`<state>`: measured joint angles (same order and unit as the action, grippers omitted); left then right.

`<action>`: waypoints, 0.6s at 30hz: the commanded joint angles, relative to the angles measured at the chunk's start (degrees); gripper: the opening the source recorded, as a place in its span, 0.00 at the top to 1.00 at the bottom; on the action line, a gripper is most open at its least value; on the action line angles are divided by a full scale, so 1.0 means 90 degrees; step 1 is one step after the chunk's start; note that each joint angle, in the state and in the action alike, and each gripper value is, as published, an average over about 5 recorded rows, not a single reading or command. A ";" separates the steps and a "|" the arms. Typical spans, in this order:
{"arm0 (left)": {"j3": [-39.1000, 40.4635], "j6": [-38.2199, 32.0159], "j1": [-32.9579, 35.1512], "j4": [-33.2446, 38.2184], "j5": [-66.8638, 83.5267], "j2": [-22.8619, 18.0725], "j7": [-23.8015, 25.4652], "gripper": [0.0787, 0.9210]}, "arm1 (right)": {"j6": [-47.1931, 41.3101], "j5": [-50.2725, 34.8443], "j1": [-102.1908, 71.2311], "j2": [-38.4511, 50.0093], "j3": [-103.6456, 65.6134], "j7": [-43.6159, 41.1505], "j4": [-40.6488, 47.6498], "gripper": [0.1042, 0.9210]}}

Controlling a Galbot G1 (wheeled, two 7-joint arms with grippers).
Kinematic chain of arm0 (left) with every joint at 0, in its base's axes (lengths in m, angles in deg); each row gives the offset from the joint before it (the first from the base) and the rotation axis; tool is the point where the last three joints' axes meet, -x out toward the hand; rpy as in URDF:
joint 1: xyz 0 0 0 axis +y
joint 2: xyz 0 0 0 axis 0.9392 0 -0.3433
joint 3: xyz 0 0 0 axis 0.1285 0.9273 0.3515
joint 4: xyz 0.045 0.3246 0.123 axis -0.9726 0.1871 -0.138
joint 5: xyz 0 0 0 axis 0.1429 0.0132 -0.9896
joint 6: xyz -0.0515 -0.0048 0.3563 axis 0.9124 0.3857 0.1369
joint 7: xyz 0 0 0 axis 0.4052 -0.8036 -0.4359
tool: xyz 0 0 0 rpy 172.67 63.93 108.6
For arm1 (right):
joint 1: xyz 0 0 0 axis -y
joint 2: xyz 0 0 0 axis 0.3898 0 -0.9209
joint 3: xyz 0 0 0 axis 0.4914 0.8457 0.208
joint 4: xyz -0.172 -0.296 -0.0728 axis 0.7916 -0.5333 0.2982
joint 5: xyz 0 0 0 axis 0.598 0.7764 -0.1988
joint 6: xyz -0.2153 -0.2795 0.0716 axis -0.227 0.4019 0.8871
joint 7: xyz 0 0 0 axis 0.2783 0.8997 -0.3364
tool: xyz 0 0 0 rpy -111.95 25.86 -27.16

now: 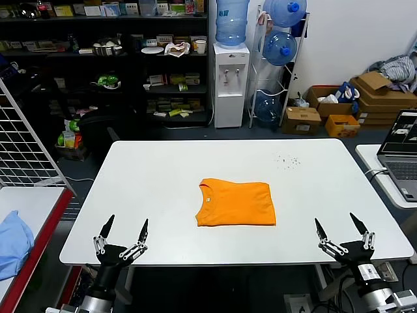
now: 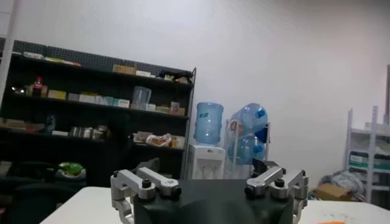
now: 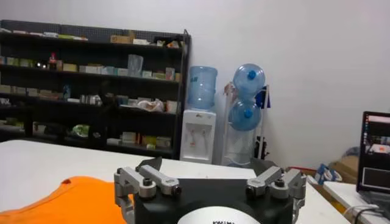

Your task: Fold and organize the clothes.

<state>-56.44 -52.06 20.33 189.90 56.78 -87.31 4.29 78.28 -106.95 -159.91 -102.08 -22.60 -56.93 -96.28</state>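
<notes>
An orange T-shirt [image 1: 235, 203] lies folded into a neat rectangle near the middle of a white table [image 1: 163, 176], its round collar at the robot's left end and no lettering showing on its upper face. The left gripper [image 1: 124, 227] hovers at the table's near edge, well to the left of the shirt, fingers spread wide and holding nothing. The right gripper [image 1: 338, 223] hangs at the near edge on the other side, likewise wide open and empty, well apart from the fabric. A scatter of small dark specks [image 1: 287, 161] marks the tabletop beyond the shirt to the right. A light blue cloth [image 1: 13, 242] rests on a side table at the left; a laptop [image 1: 404, 156] stands open at the right.
</notes>
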 commanded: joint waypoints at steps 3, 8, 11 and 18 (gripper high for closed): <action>-0.0354 0.0156 0.1348 0.0732 -0.0186 -0.0230 -0.0032 0.00 | 0.0477 0.0238 -0.0669 -0.0615 -0.0045 -0.0141 -0.0032 0.00; -0.0363 0.0258 0.1985 0.0851 -0.0178 -0.0044 -0.0167 0.00 | 0.0573 0.0287 -0.1133 -0.0653 0.0012 -0.0083 0.0133 0.00; -0.0352 0.0275 0.2316 0.0823 -0.0210 0.0054 -0.0252 0.00 | 0.0633 0.0270 -0.1438 -0.0633 0.0007 -0.0072 0.0159 0.00; -0.0207 0.0864 0.2635 0.0740 -0.0436 -0.0019 -0.0688 0.00 | 0.0652 0.0234 -0.1690 -0.0627 0.0051 -0.0095 0.0276 0.00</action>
<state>-58.58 -49.50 36.04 195.47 54.73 -87.63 1.83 83.15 -105.08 -169.58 -106.70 -22.58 -57.50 -94.97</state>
